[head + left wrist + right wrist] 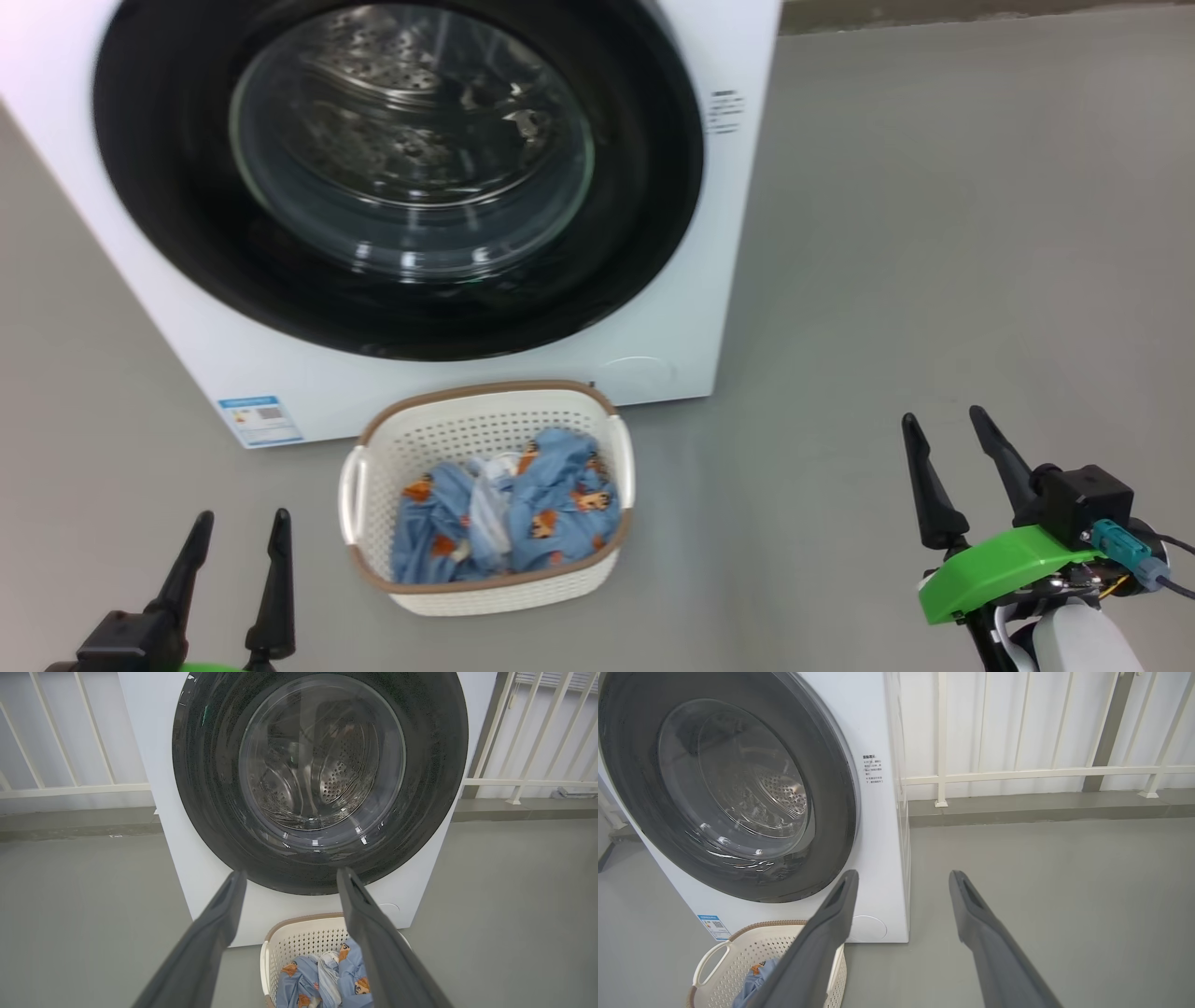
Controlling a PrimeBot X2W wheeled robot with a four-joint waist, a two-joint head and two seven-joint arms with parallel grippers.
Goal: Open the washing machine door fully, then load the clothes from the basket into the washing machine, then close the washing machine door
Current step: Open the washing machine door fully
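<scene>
We see our right gripper [903,873], fingers spread wide, over the grey floor [1064,882]. At left, the washing machine door [831,826] sits shut. Below it, the basket [738,956] holds the clothes [754,977].

One washing machine [733,280], one door [411,140], one basket [485,431] of clothes [560,504], one left claw [243,518], one right claw [941,415].

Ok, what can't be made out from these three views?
Top of the washing machine door: cut off by the head view's upper edge.
Floor of the basket: covered by the clothes, head view.
The small print right of the door: too small to read, right wrist view.
Body of the left gripper: cut off by the head view's bottom edge.
</scene>
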